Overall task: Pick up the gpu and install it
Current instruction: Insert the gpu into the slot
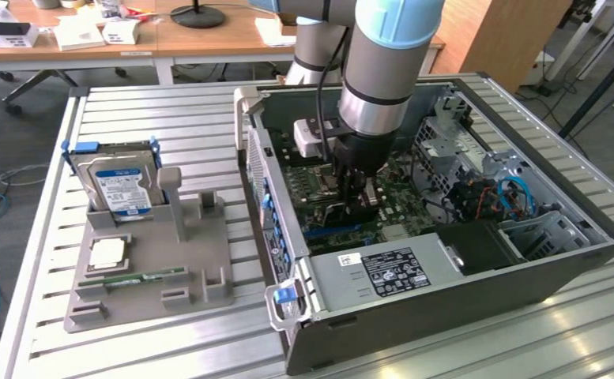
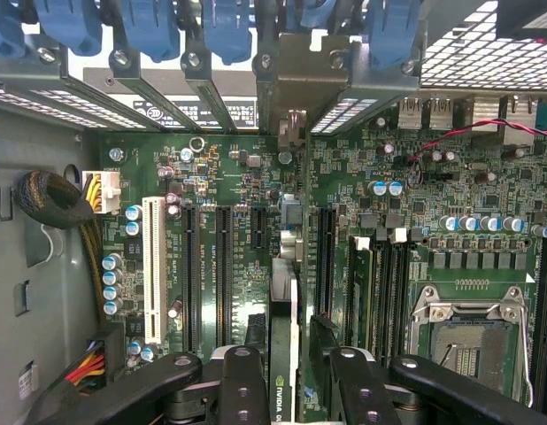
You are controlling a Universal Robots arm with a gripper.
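Down inside the open computer case (image 1: 559, 260), the arm's gripper (image 1: 354, 207) hangs low over the green motherboard (image 2: 247, 177), its jaws straddling the gpu (image 2: 282, 354). In the wrist view the card stands on edge, running away from the camera along the row of black expansion slots, with its metal bracket (image 2: 291, 84) reaching up to the rear wall of the case beneath the blue slot clips (image 2: 229, 31). The 2 dark fingers (image 2: 242, 390) sit on either side of the card's near end, each with a visible gap to it, so the jaws look parted about halfway rather than pinching the card; whether either pad touches it I cannot tell. The empty CPU socket (image 2: 473, 341) lies off to one side of the card. On the slatted metal tabletop (image 1: 159, 110), toward the exterior view's left, a grey parts holder (image 1: 196, 260) carries the hard drive (image 1: 120, 185) with its blue-white label, standing upright, and a narrow green memory stick (image 1: 133, 278) lying flat.
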